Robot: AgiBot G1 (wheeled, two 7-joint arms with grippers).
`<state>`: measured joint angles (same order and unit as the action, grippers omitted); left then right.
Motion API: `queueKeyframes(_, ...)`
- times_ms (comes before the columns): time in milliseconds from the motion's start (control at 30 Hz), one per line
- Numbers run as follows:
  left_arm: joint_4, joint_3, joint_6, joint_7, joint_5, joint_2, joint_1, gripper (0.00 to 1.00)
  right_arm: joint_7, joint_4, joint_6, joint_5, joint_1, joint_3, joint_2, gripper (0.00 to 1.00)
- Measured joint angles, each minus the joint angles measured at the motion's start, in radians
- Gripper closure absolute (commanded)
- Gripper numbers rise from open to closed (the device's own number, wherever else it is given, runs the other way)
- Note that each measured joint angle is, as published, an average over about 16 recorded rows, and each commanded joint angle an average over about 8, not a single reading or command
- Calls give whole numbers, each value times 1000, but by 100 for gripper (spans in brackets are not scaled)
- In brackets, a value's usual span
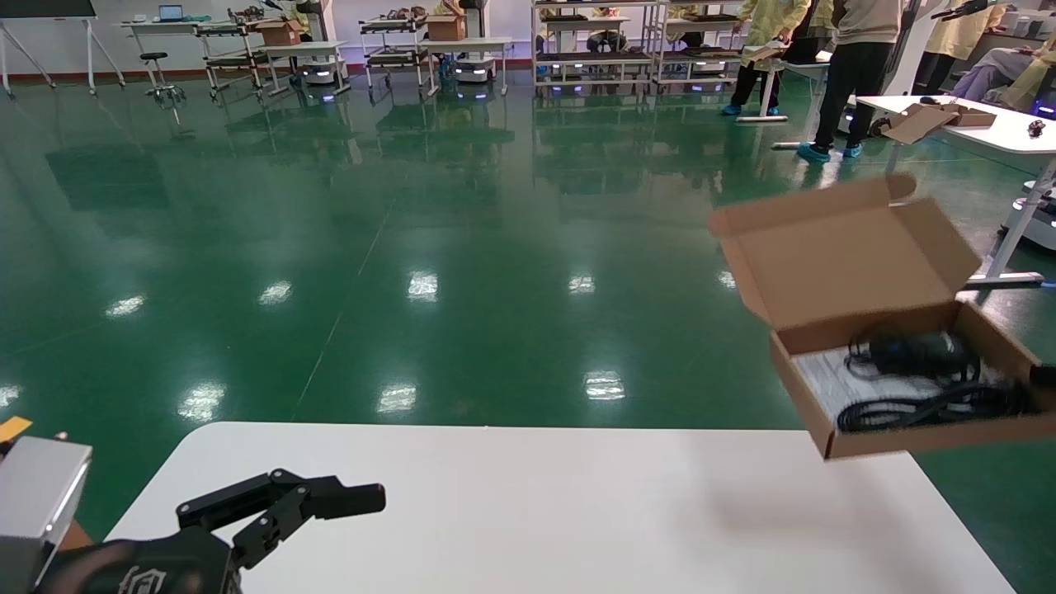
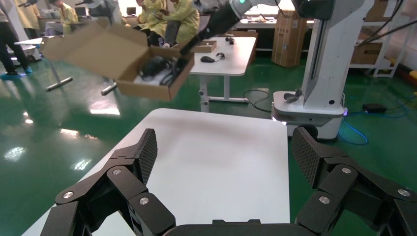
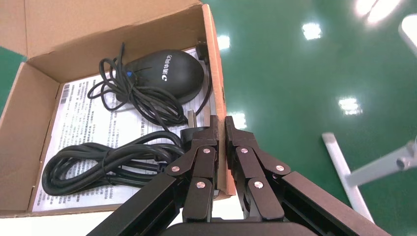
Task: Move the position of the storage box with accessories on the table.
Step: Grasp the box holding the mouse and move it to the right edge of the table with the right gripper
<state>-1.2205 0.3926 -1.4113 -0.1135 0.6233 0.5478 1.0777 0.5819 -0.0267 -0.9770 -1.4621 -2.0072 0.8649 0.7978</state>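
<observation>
The storage box (image 3: 118, 105), lid open, hangs above the table (image 1: 577, 511): your right gripper (image 3: 221, 129) pinches its side wall between closed jaws, while your left gripper (image 2: 223, 160) gapes wide and empty.

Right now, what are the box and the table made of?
The box, pinched by the right gripper, looks like matte brown corrugated cardboard: folded flaps, raw edges. The table has a smooth white top, probably laminate or plastic; it faintly reflects light.

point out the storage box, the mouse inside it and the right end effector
storage box (image 1: 850, 257): head view, on the inner face of the open lid.
mouse (image 3: 164, 76): right wrist view, on its black top shell.
right end effector (image 3: 221, 129): right wrist view, between the fingertips clamping the box's side wall.
</observation>
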Motion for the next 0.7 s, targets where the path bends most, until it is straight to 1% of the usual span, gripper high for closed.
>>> queueKeyframes(333,0,0,0,0,0,0,0,0,-39,-2,54,57,139,-41,-13,100)
queueKeyframes(700,0,0,0,0,0,0,0,0,-62,-4,173,100,262,-71,0,100)
